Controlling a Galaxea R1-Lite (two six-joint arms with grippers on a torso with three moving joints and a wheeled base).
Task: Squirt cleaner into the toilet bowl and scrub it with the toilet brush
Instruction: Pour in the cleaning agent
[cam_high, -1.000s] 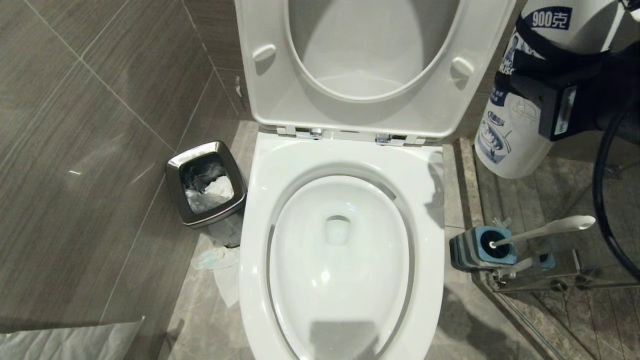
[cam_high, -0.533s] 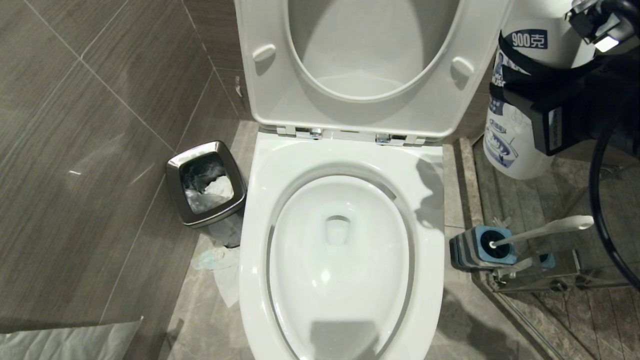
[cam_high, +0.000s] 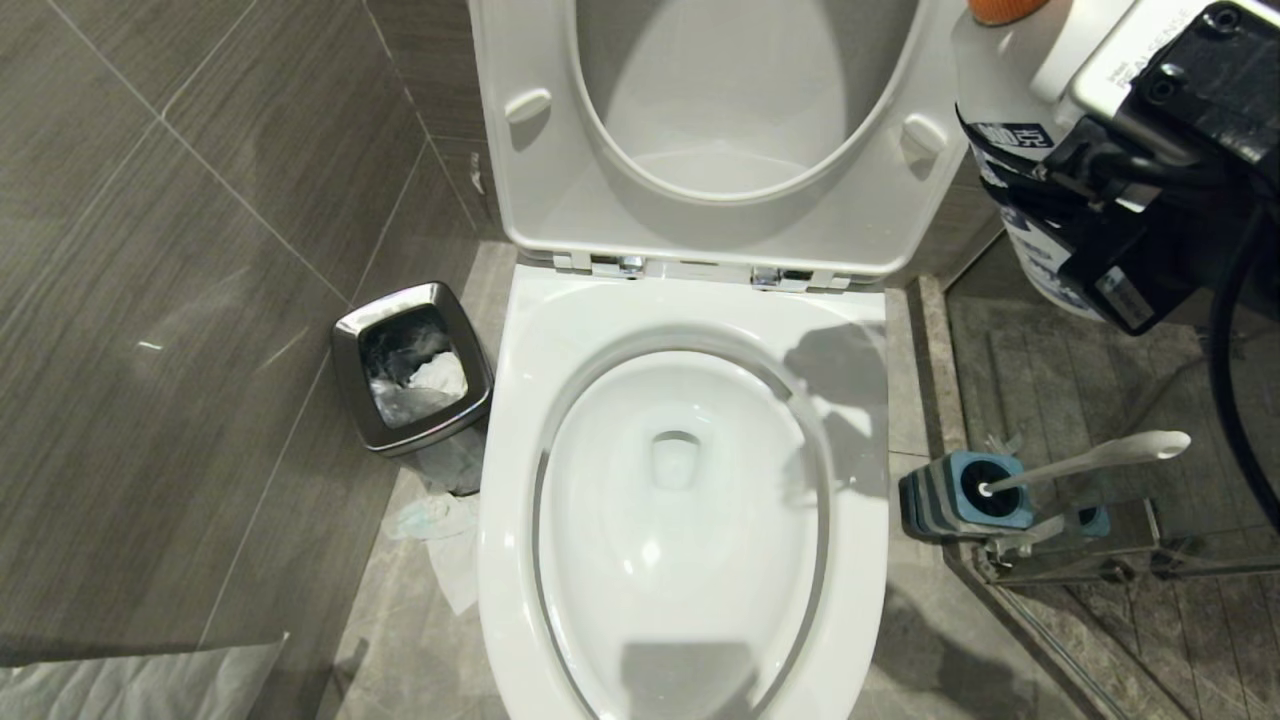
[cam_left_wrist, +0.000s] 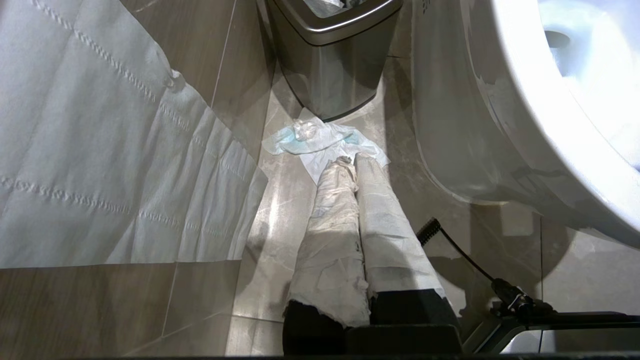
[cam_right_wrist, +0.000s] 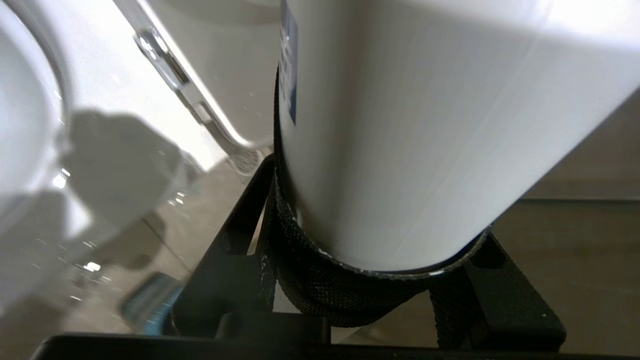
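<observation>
The right end effector (cam_high: 1075, 190) is gripping the cleaner (cam_high: 1010, 80) up beside the raised lid, right of the toilet bowl (cam_high: 680, 500). The left end effector (cam_left_wrist: 350, 170), fingers pressed together, is hanging low by the floor. The toilet brush (cam_high: 1090, 460) is sitting in its holder.

place: bathroom / toilet room
fixture: white toilet bowl (cam_high: 680, 520), seat and lid up
walls: large grey-brown tiles (cam_high: 180, 300)
floor: grey stone tile (cam_high: 410, 640)
bin: small steel bin (cam_high: 412, 365) with liner, beside the bowl
cleaning kit: toilet brush (cam_high: 1095, 458) in blue-and-grey holder (cam_high: 965, 495)
litter: crumpled paper (cam_left_wrist: 320, 142) by the bin
</observation>
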